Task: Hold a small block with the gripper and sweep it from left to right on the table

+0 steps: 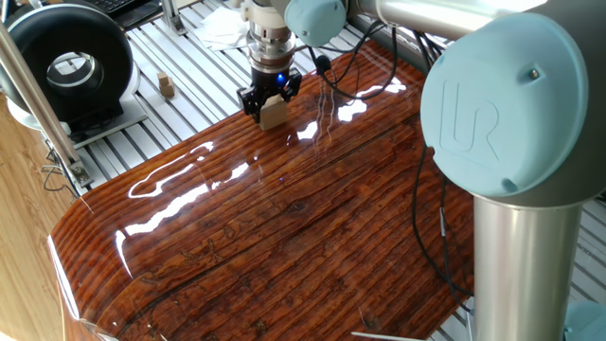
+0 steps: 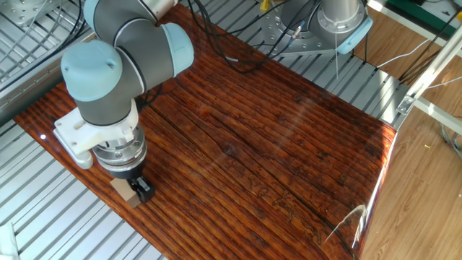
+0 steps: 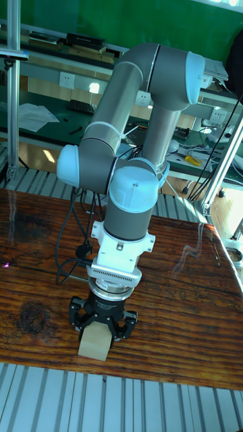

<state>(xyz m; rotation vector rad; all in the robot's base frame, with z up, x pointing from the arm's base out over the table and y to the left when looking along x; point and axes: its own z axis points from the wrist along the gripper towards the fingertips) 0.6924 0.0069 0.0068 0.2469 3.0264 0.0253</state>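
The claw (image 3: 102, 323) points straight down, pinching the block (image 3: 94, 343) – a cube with no long axis, its bottom face flat on the worktop (image 1: 284, 218) at the edge nearest the slatted surface (image 2: 65, 217). A tiny brown piece (image 1: 166, 86) stands well apart on those slats. The arm's blue joint cap reads "UR".

Behind the work area stands a green wall (image 3: 101, 17), with a long bench (image 3: 54, 67) carrying white wall sockets (image 3: 67, 80) and papers (image 3: 27, 113) under bright light.
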